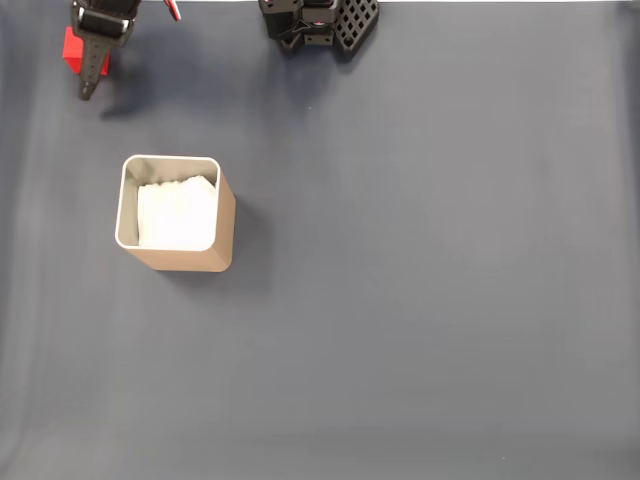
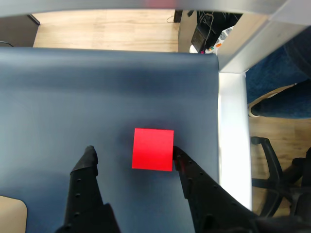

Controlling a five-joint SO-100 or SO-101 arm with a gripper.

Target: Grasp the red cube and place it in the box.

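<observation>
So the arm was parked way up in the corner of the dark mat, and the red cube (image 2: pixel 153 149) was sitting flat on the mat right there between the fingers. In the wrist view the gripper (image 2: pixel 132 154) was spread wide, clearly wider than the cube, and it wasn't holding anything. The thing that mattered: the cube wasn't centred in the gap. It sat hard over against the right-hand finger (image 2: pixel 182 160) in that view, touching it or as good as, while the left-hand fingertip (image 2: pixel 89 156) stood well apart from the cube's other face. The cube looked square-on to the fingers, faces roughly parallel to them, so no awkward corner grab, and being a cube it had no long axis to worry about. It also sat right at the fingertips rather than deep between them.

From the fixed view you could see the gripper (image 1: pixel 92 80) pointing down the mat with the red cube (image 1: pixel 72 50) tucked against it, and the box (image 1: pixel 222 215) standing upright further down the mat, well apart from the cube, open top showing its white lining.

My read was the grasp hadn't happened yet. Closing would probably drag the far finger across to meet the cube, and a tip-only pinch could let it slip
</observation>
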